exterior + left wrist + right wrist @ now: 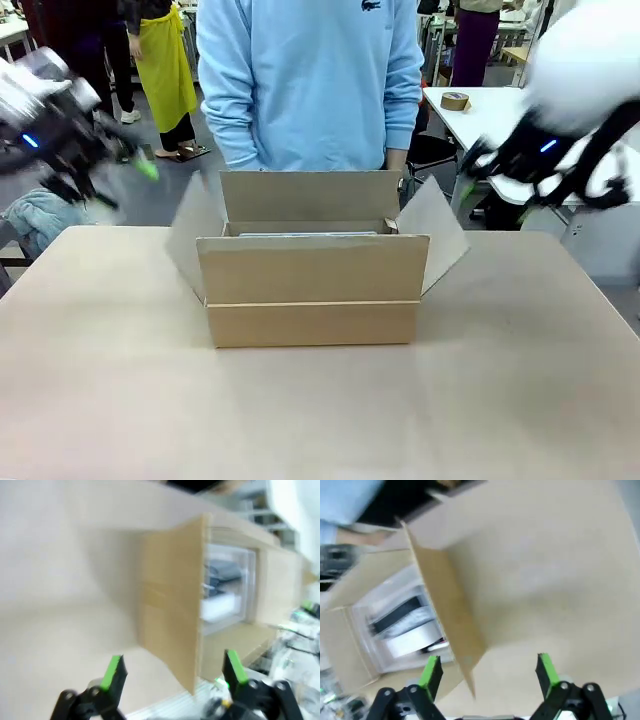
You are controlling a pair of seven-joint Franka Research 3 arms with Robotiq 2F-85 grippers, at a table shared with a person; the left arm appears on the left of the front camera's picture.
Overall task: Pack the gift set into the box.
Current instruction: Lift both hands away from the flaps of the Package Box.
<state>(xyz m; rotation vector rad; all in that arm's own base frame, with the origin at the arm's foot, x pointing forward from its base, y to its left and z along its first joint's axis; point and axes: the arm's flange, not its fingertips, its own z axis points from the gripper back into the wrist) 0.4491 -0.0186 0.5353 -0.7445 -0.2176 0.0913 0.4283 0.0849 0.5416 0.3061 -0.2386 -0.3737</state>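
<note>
Blurred gift set [222,592] inside the box [312,285], seemingly flat, long axis along the box's, left-right across the counter [320,420], flaps [310,195] open, left fingers [114,671], right fingers [431,674] spread wide, empty.

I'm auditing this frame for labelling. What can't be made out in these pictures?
Front view: the near wall and flap of the plain brown corrugated cardboard carton hide nearly all its contents.
Front view: motion blur smears the left claw and right claw; finger spacing is unreadable there.
Left wrist view: the white-silver and dark grey gift set inside the carton is blurred; any print is illegible.
</note>
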